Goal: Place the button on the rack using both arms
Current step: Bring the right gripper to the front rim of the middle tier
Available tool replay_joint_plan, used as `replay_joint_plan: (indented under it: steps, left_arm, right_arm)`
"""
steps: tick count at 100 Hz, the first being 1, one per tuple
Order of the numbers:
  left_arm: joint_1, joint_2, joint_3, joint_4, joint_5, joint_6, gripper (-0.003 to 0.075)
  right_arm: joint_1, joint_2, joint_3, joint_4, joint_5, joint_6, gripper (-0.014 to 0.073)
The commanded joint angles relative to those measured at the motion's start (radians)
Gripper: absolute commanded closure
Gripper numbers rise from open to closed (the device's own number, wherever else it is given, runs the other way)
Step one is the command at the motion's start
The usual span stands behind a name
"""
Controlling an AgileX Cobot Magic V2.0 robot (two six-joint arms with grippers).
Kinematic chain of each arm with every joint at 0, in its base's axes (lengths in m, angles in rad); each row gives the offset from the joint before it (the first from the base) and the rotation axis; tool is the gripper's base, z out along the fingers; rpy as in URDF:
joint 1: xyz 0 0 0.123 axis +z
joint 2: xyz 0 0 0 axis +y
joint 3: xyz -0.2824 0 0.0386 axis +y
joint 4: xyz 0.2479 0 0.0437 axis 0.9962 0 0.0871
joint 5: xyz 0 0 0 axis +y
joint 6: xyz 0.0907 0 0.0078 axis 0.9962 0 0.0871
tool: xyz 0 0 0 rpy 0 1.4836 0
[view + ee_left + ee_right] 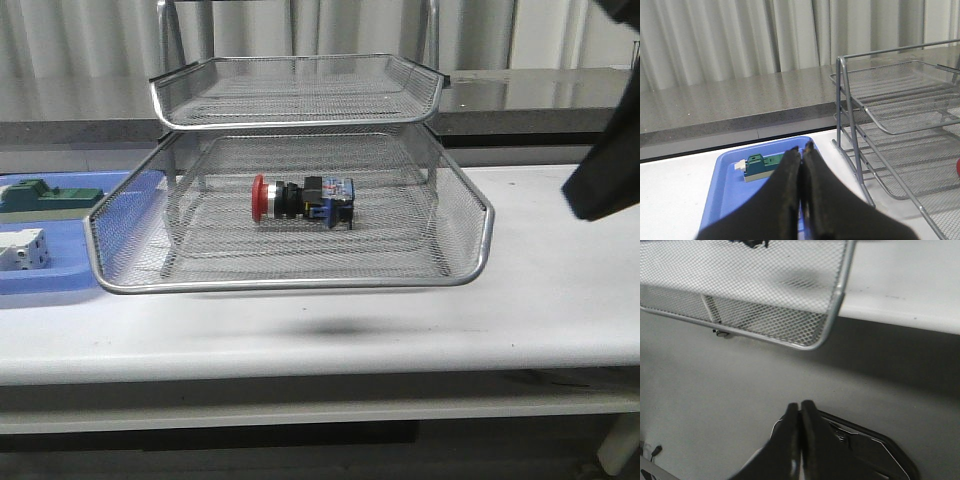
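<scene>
Resting closed, left hand (802,148), right hand (799,405), both empty

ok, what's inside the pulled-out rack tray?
Only the button, lying on its side on the mesh of the rack, red cap to the left. The tray's back part sits under the upper tray, seen only through mesh.

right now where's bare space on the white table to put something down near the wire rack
Free: the white table right of the silver wire-mesh rack, and the strip along the front edge before the pulled-out tray. Crowded: the left, where the blue plastic tray holds a green block and a white block. The pulled-out tray holds the red-capped button.
</scene>
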Motion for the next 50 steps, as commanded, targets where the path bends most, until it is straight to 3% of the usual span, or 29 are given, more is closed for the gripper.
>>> replay_joint_plan:
  steps: [1, 50]
  left_arm:
    - [0.001, 0.010, -0.028, -0.014, -0.086, -0.012, 0.0741]
    - [0.001, 0.010, -0.028, -0.014, -0.086, -0.012, 0.0741]
  right_arm:
    - [0.066, 0.035, -0.032, 0.043, -0.091, -0.015, 0.0660]
    - [0.348, 0.303, -0.032, 0.136, -0.342, -0.015, 0.0660]
